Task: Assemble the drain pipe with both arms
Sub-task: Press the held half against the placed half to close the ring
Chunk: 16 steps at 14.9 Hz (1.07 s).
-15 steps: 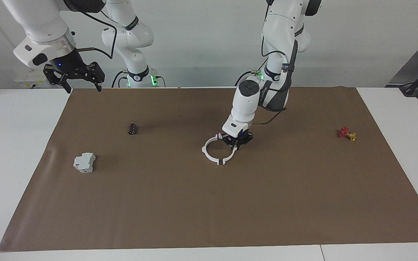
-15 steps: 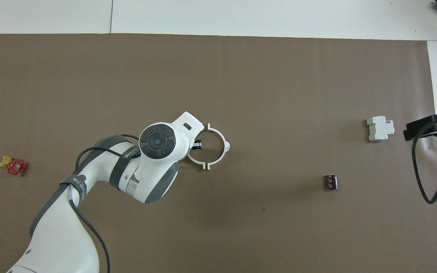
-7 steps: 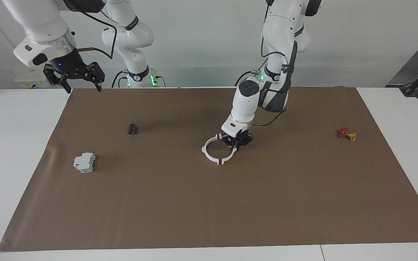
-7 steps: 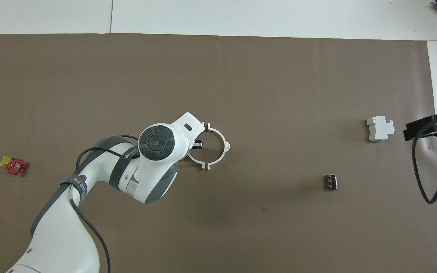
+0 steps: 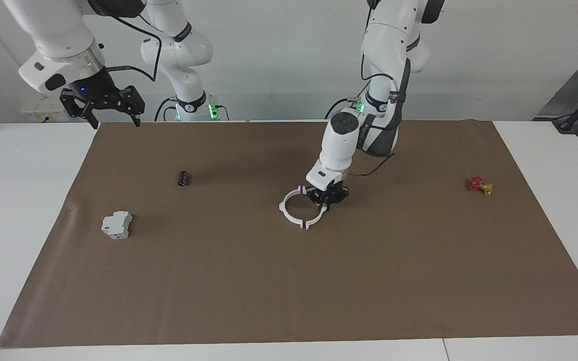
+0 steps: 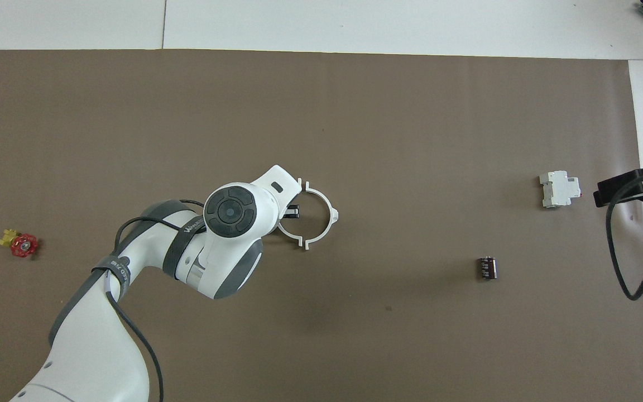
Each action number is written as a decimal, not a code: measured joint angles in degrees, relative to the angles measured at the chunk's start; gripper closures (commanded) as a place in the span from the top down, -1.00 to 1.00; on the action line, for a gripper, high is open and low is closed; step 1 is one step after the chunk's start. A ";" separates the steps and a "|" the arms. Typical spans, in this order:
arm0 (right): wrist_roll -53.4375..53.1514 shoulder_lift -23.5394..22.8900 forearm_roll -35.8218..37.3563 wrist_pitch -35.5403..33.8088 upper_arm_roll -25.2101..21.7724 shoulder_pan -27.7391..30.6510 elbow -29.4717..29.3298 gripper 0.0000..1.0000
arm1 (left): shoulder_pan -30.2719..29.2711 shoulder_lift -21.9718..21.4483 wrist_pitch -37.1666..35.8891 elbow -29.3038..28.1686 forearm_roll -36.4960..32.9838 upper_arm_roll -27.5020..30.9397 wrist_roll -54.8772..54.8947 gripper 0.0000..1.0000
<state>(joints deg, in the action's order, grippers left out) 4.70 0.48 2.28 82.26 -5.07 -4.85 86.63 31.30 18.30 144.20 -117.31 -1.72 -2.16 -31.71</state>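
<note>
The drain pipe lies as two white half-rings tab to tab in mid-mat, forming a ring (image 5: 286, 212) (image 6: 330, 219). My left gripper (image 5: 326, 199) is down at the mat on the half-ring (image 5: 319, 215) toward the left arm's end. It is shut on that half's wall, with one black finger (image 6: 293, 211) showing inside the ring. In the overhead view the left arm's wrist hides most of that half (image 6: 288, 234). My right gripper (image 5: 114, 122) (image 6: 634, 188) is open and empty, held high over the mat's edge at the right arm's end, waiting.
A grey-white boxy block (image 5: 116, 224) (image 6: 559, 188) and a small black cylinder (image 5: 183, 178) (image 6: 486, 267) lie toward the right arm's end. A red-and-brass valve (image 5: 479, 184) (image 6: 20, 244) lies toward the left arm's end. The brown mat (image 5: 289, 291) covers the table's middle.
The left gripper and its half-ring shifted very slightly against the other half. The right arm has not moved.
</note>
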 measured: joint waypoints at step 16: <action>0.00 0.00 0.00 0.00 0.00 0.00 0.00 1.00 | 0.88 -0.06 1.05 -0.54 -0.08 -0.01 0.00 -1.00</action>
<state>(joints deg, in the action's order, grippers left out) 4.70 0.48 2.27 82.26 -5.07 -4.85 86.63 32.18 18.24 145.25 -117.84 -1.81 -2.16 -31.71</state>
